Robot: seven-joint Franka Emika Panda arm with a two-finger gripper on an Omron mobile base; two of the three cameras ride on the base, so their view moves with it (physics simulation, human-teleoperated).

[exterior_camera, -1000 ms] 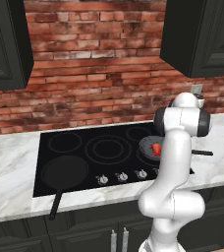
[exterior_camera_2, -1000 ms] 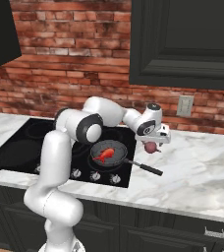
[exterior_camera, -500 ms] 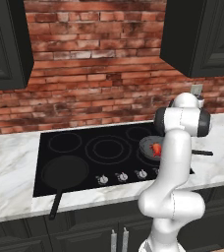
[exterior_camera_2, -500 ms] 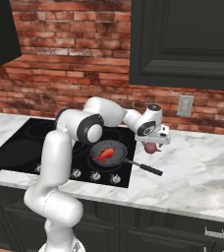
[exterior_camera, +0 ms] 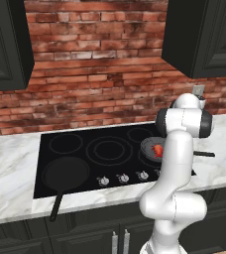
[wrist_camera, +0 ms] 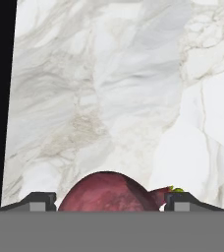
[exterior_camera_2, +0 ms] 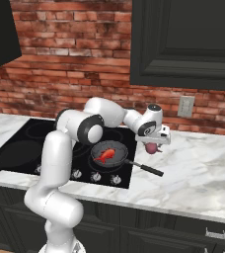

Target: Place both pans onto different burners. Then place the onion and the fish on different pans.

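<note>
Red brick wall behind, dark cabinets above, and a white marble counter (exterior_camera_2: 198, 173) running round a glossy black cooktop (exterior_camera: 110, 151) marked with grey burner rings. And the gripper (exterior_camera_2: 154, 147) is out over the marble, just off the cooktop's right edge, with the onion (wrist_camera: 109, 192) between its open jaws, not gripped — from the hand view the maroon ball sits squarely between the two dark fingertips (wrist_camera: 41, 202), with a small gap on both sides, and in the right base view it rests on the marble below the gripper. Back toward the arm from the jaws, on the cooktop's front right burner, sits the smaller greyish pan (exterior_camera_2: 110, 153), its handle pointing out over the counter toward the gripper's side. The orange-red fish (exterior_camera_2: 104, 156) lies inside that pan. Far across from the jaws, at the cooktop's front left, the larger matte black pan (exterior_camera: 65, 173) rests on its burner, handle sticking out over the front counter edge.
</note>
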